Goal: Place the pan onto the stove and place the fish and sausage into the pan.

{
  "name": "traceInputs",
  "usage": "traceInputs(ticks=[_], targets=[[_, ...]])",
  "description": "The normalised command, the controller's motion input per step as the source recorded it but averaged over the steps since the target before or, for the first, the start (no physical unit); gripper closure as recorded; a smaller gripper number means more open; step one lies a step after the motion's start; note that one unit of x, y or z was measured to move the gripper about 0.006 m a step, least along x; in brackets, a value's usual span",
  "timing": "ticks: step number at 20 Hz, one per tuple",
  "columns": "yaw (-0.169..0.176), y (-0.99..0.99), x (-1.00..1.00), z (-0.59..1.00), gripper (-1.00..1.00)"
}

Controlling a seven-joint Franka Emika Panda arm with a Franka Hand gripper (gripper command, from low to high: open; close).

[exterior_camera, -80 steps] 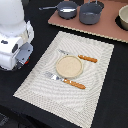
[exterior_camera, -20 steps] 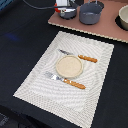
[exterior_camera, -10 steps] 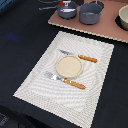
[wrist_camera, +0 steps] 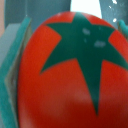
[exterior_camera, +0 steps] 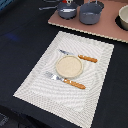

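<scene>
Externally: the pan [exterior_camera: 66,9] sits on the stove [exterior_camera: 102,29] at the exterior view's top edge, handle running toward that view's left; the grey pot [exterior_camera: 91,12] is just beside it. Gripper not in view here. Wrist view – the tomato [wrist_camera: 74,70] fills the frame, red with a green star, teal fingers [wrist_camera: 14,75] flanking it; looks clamped, though contact isn't clear. Pan's direction from the gripper – can't tell.

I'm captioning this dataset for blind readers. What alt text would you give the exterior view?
A round beige plate sits centred on a pale striped placemat on a dark table, between two pieces of orange-handled cutlery. Behind it, a pinkish-brown stove board carries a small dark saucepan and a larger grey pot.
</scene>
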Motion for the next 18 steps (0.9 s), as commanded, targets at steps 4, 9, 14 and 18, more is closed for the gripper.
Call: traceInputs(ticks=[4,9,14,18], targets=[[0.0,0.29,0.06,0.48,-1.0],[-0.006,0.19,0.13,0.8,-1.0],[-0.15,-0.21,0.19,0.59,-1.0],[-0.022,-0.06,0.15,0.0,-1.0]])
